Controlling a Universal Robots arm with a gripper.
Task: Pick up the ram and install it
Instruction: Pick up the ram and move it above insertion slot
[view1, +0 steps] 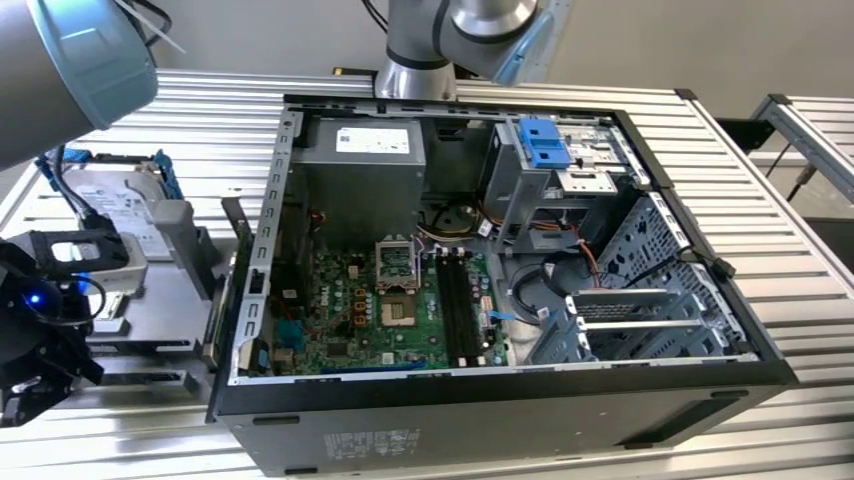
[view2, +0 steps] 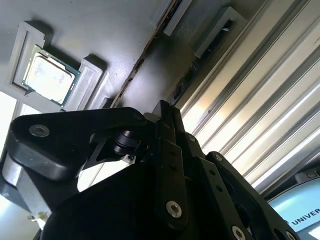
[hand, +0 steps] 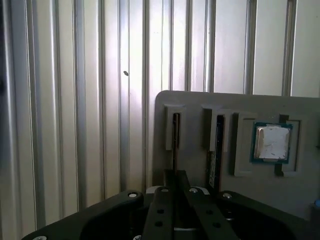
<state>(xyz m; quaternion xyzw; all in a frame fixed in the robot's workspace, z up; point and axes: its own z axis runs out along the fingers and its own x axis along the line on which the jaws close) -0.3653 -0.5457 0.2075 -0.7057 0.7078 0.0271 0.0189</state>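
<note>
Step in hand, as I am judging it: the pick-up. The gripper (hand: 175, 176) is hanging over the grey holder (hand: 200, 102), which is sitting near the edge of the surface (view1: 781, 275) on the exterior view's left. The ram (hand: 175, 140) is standing on edge in 1 of the holder's slots, directly in line with the gripper. I cannot tell whether the jaws are released or clenched, nor whether they are touching the ram. Doing this well is likely coming down to 3 things: keeping the jaws square to the thin board, gripping its flat faces, and lifting straight along the slot so nothing is binding.

Around it: the open computer case (view1: 507, 410) is occupying mid-surface. Its memory slots (view1: 461, 300) are lying well apart from the holder, with the case wall between. The hard drive (view1: 120, 205) is lying near the holder. A second dark stick (hand: 218, 145) is filling the neighbouring slot, just beside the ram, and is looking easiest to knock. The processor chip (hand: 271, 142) is sitting in its own recess beyond that.
</note>
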